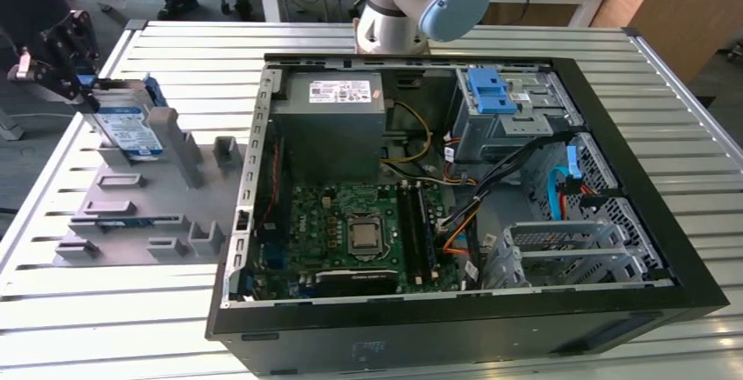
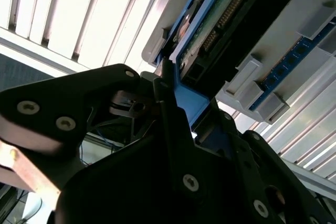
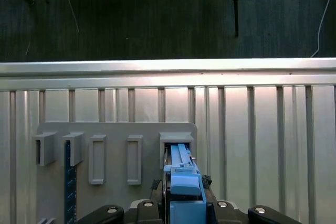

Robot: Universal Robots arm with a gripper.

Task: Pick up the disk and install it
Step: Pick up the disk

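Releasing the disk [image 2: 220, 19] at its end: the gripper [image 2: 181, 111] is opening around the blue bracket [image 2: 191, 103], w/ black fingers [image 2: 173, 129] on either side of the plastic in the second wrist view.

Key relation: the disk sits directly ahead of the hand, between the fingers, standing on edge. Its long axis runs straight away from the palm, down into a slot [image 3: 176, 141] of the grey holder block [image 3: 115, 129]. Circuit-board side and connector pins face one way. In the exterior view the labelled side faces twd the camera.

Just beyond the fingertips is the holder. It has several other upright pockets beside the occupied one, and a blue memory stick [image 3: 67, 182] on edge a few pockets over.

Under that is the slatted metal table [image 3: 262, 129].

Farther off, well to the hand's side (exterior view's right), is the open PC case [image 1: 465, 309]. The grey power supply [image 1: 331, 119] is at the back, and the drive cage w/ a blue latch [image 1: 493, 93] is beyond it.

Hard to tell:
- The disk's lower end is hidden by the holder's walls, so can't say whether it's seated or already raised a bit.
- The pad contact patches are covered by the bracket.
- The receiving bay inside the case isn't clear from this angle.
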